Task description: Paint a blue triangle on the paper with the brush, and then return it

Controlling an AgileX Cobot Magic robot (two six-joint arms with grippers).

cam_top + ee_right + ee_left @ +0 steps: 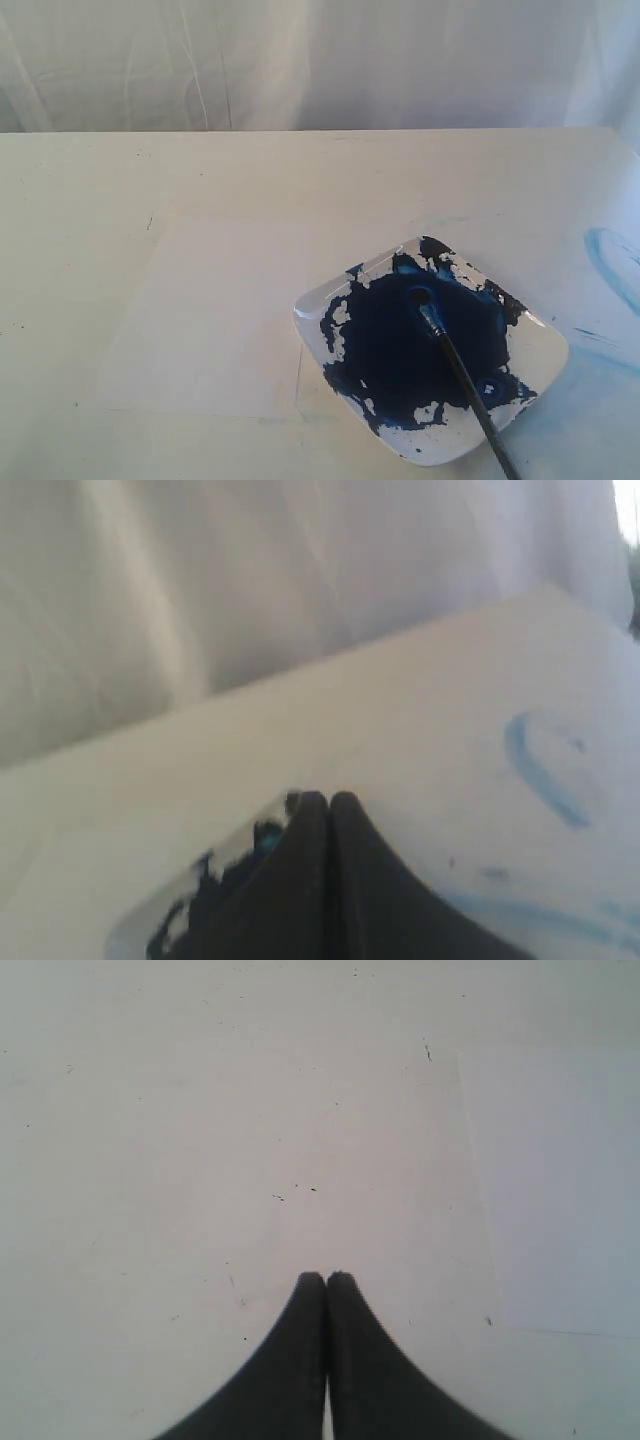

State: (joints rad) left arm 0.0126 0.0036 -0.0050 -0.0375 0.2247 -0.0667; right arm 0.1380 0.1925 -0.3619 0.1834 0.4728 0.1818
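The brush (465,385) lies in the white square plate (545,350). Its bristle tip rests in the dark-blue paint and its black handle runs off the near edge of the exterior view. The paper (220,310) lies flat to the plate's left, and no blue triangle shows on it in any view. Neither gripper appears in the exterior view. My left gripper (326,1277) is shut and empty above the bare table, beside the paper's edge (560,1190). My right gripper (328,796) is shut with nothing between its fingers, and the plate's rim (135,920) shows just past it.
A faint pale-blue curved smear (610,262) marks the cream table (200,180) at the far right, and the same smear (540,775) shows in the right wrist view. A white curtain (320,60) hangs behind the table's back edge.
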